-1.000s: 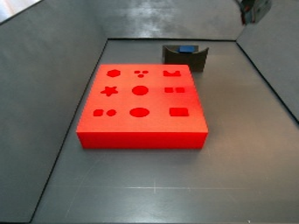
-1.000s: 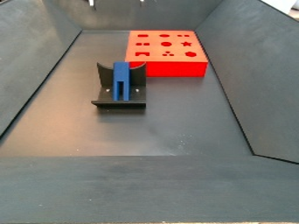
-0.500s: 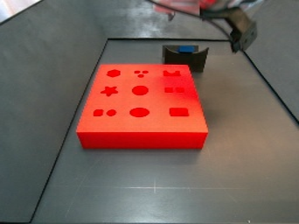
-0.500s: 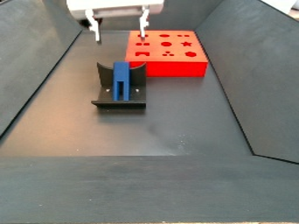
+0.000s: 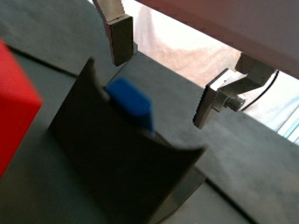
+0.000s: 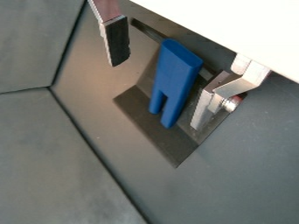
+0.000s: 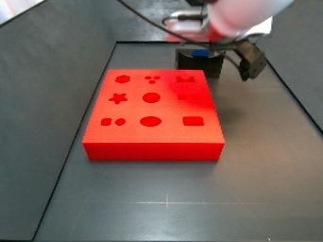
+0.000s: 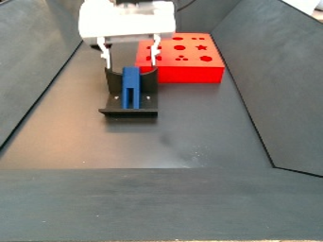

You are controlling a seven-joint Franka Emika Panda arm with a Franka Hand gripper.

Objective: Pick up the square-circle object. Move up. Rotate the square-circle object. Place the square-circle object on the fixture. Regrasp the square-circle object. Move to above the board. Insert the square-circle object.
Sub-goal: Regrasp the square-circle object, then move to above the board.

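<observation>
Gripper (image 8: 127, 55) is seen spread wide above the fixture (image 8: 130, 106) in a side view, w/ its two fingers straddling the upper end of the square-circle object (image 8: 131, 85); nothing is pinched. From left to right in that view: the dark sloped wall, then one finger (image 8: 105, 58), the blue piece leaning upright in the fixture, the second finger, and the board (image 8: 180, 57) beyond, lying flat on the floor w/ its cut-outs facing up. Fixture and board are set near each other but apart. In both wrist views the silver plates w/ dark pads are seen either side of the blue piece, w/ clear gaps on both sides: fingers (image 6: 115, 39) not touching it, piece (image 6: 173, 80) resting against the fixture's back wall (image 6: 176, 131). In a wrist view (image 5: 131, 98) the piece's top end is seen poking over the fixture's dark wall (image 5: 117, 157), w/ a red corner of the board (image 5: 14, 105) at the edge. In a side view the gripper (image 7: 214, 55) hides only some of the fixture behind the board (image 7: 151, 109); the piece's blue top shows there.
</observation>
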